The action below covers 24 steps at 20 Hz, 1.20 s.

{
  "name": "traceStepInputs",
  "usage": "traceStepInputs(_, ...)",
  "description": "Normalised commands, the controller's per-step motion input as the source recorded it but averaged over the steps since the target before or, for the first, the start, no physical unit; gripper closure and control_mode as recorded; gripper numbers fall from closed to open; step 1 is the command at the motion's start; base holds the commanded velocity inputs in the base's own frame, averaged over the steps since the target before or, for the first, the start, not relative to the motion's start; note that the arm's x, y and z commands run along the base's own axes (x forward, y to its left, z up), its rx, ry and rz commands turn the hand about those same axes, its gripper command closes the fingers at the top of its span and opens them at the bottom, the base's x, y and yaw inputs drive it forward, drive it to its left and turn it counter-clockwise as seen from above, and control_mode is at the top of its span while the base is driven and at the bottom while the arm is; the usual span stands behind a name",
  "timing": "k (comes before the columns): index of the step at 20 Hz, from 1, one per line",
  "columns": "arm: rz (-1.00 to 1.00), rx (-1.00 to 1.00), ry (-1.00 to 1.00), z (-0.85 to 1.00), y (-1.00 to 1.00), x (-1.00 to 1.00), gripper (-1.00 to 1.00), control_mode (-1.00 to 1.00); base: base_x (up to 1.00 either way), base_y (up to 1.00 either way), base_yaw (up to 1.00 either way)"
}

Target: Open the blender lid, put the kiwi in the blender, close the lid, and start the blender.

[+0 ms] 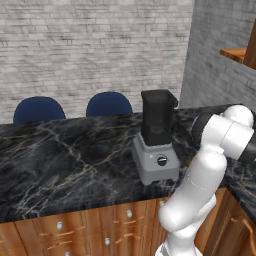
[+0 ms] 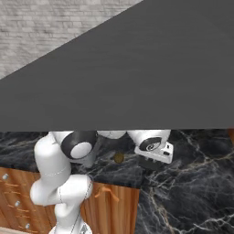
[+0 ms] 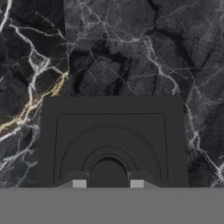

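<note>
Claw [image 3: 107,184] is gripping the blender lid [image 3: 109,140] by its center knob over the counter [image 3: 131,48]; lid should be going down flat, clear of the kiwi [image 2: 119,157].

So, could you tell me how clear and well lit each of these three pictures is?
Left base view: even light, the blender sharp. Right base view: a flat grey slab blocks the upper part, the kiwi small below it. Hand view: soft, the blender lid close and slightly blurred on the marble counter.

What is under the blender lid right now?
Dark marble counter spreads beyond the blender lid, which the gripper grips. The patch directly beneath is covered by the lid.
</note>
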Motion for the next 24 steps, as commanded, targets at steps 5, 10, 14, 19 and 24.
traceStepInputs(5,-0.02,0.00,0.11,-0.20,0.05,0.19,-1.00,-1.00,0.00,0.00,0.00)
traceStepInputs(10,-0.01,0.00,0.04,-0.01,0.03,0.00,-1.00,-1.00,0.00,0.00,0.00)
traceStepInputs(14,-0.01,0.00,0.00,0.31,0.22,0.00,-1.00,-1.00,0.00,0.00,0.00)
traceStepInputs(19,-0.01,-0.02,-0.03,0.40,0.49,-0.18,-1.00,-1.00,0.00,0.00,0.00)
traceStepInputs(24,0.00,-0.07,0.00,0.04,0.99,-0.28,-1.00,-1.00,0.00,0.00,0.00)
